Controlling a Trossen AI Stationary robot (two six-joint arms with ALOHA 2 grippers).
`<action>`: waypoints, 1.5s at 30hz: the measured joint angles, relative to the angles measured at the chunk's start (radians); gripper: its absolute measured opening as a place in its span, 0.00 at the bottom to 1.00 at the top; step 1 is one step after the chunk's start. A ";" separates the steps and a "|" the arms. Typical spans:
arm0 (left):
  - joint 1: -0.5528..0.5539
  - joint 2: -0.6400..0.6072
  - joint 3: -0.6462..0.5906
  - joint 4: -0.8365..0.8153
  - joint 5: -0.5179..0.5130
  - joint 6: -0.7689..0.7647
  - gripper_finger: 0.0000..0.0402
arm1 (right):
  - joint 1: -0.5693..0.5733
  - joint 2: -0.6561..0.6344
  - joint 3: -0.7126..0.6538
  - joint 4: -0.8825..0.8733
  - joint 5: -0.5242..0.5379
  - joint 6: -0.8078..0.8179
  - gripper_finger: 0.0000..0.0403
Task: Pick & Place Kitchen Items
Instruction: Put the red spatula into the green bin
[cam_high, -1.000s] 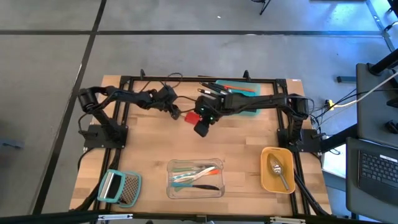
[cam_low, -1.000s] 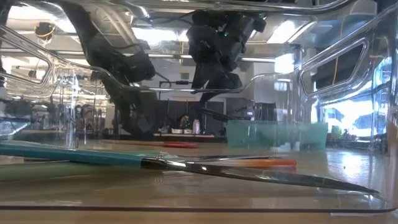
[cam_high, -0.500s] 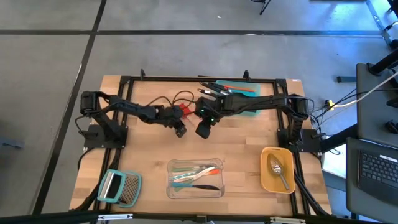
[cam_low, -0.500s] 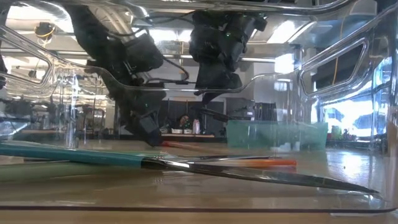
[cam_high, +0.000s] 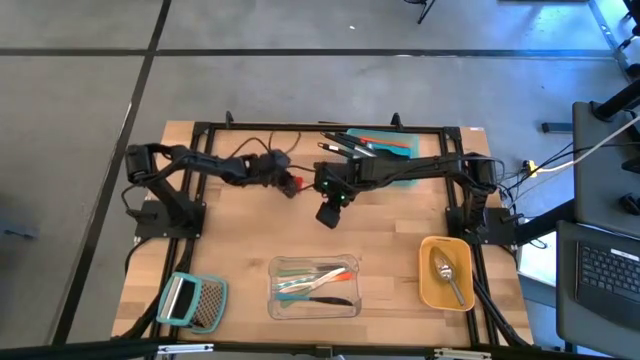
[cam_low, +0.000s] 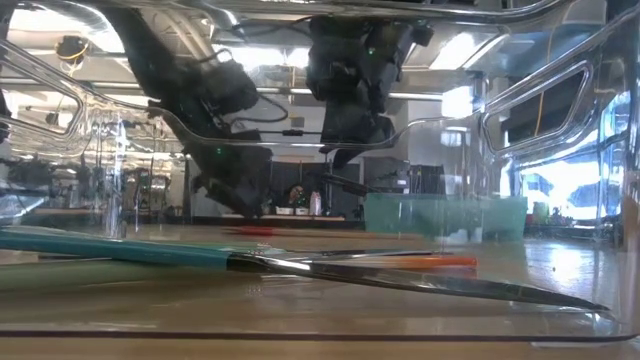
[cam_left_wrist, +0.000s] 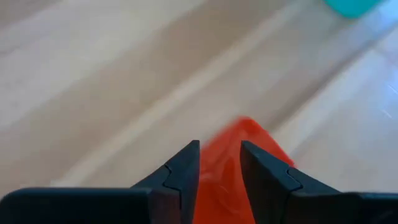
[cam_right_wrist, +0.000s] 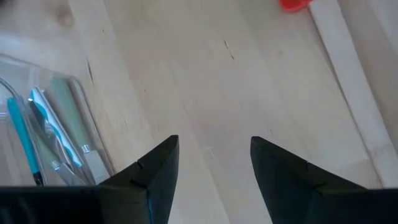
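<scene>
A red spatula (cam_high: 293, 184) sits near the table's middle, and its red blade (cam_left_wrist: 249, 140) sticks out past my left gripper (cam_left_wrist: 220, 163), which is shut on it. The low view shows the red spatula (cam_low: 248, 231) low, close to the tabletop. My right gripper (cam_high: 329, 213) hovers open just right of it over bare wood, touching nothing. The other utensils lie in a teal container (cam_high: 400, 178) at the far edge, a clear container (cam_high: 315, 287) at the near edge, and a yellow container (cam_high: 447, 272) with a silver spoon (cam_high: 447, 272). My left gripper pinches the red spatula's red blade end (cam_left_wrist: 217, 180) between its two fingers. It comes from the table's left, slanting downward. The blade's free end points on past the fingertips. Whether the spatula is lifted off the wood I cannot tell.
A flat grater with a teal handle (cam_high: 192, 300) lies at the near left corner. A black frame (cam_high: 300, 127) runs round the far and side edges. Bare wood (cam_right_wrist: 249, 93) stretches between the grippers and the clear container (cam_right_wrist: 50, 130).
My left gripper moved a little toward the near edge, then drew back a little toward the far edge, ending at the red spatula. The spatula has shifted slightly to the left. My right gripper has kept nearly still.
</scene>
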 joint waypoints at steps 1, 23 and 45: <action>0.027 0.007 0.000 0.011 0.028 0.008 0.27 | 0.002 0.000 0.000 0.000 0.000 0.001 0.50; -0.132 0.080 0.004 0.013 0.177 -0.010 0.26 | 0.007 0.000 0.000 0.000 0.016 0.018 0.50; -0.040 0.044 0.064 0.092 0.189 0.523 0.40 | 0.007 0.000 0.000 -0.020 0.003 0.058 0.50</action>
